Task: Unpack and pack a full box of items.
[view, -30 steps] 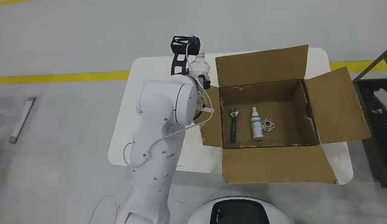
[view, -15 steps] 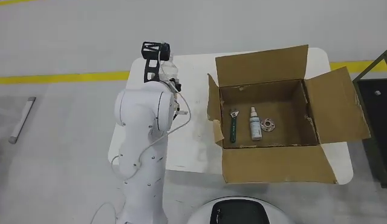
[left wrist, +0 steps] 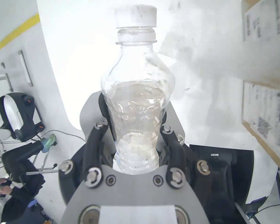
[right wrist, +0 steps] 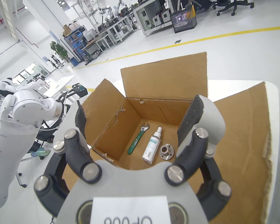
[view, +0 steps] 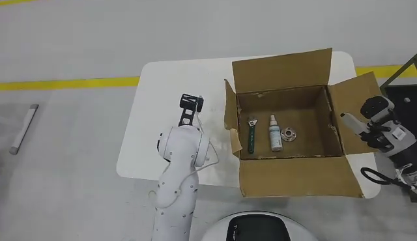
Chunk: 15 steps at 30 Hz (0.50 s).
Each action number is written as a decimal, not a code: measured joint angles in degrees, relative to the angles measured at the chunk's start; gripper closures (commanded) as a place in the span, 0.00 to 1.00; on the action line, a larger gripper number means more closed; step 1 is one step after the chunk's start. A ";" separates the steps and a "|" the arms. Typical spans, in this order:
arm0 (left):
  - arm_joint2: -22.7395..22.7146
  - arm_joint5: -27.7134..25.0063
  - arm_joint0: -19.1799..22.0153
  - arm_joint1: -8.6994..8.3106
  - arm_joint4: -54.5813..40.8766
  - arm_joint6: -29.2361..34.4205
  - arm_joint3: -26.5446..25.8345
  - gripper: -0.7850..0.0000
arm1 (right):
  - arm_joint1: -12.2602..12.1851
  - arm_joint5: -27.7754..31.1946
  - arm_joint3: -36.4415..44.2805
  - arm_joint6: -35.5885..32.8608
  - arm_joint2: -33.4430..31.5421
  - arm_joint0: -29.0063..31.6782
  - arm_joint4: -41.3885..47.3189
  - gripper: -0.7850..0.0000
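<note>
here, the left gripper [left wrist: 135, 127] is clamped around a clear bottle [left wrist: 136, 75], above the white table [view: 163, 111] just left of the cardboard box [view: 287, 71]. the right gripper [right wrist: 138, 114] gapes wide by the box's right flap; inside lie 3 things: wrench [right wrist: 138, 138], spray bottle [right wrist: 152, 149], metal flange [right wrist: 166, 151].

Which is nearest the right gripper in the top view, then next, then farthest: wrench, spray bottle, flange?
1. Flange, rightmost in the box, closest to the right gripper.
2. Spray bottle, just left of it.
3. Wrench, farthest left.
</note>
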<state>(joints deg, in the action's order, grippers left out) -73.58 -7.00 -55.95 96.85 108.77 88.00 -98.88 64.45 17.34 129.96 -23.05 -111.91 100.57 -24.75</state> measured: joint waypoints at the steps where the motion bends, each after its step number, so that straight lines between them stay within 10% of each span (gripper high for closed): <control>1: -0.34 -0.06 -0.46 0.25 0.46 0.00 0.26 1.00 | 0.00 0.04 -0.20 0.09 0.10 0.01 -0.07 0.00; 15: -4.60 5.09 -2.56 5.24 3.82 0.00 5.88 1.00 | 0.14 0.94 -2.31 0.93 0.00 1.49 0.98 0.00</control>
<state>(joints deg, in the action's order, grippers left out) -78.17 -1.91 -58.51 102.09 112.59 88.00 -92.99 64.59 18.28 127.65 -22.11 -111.92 102.06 -23.77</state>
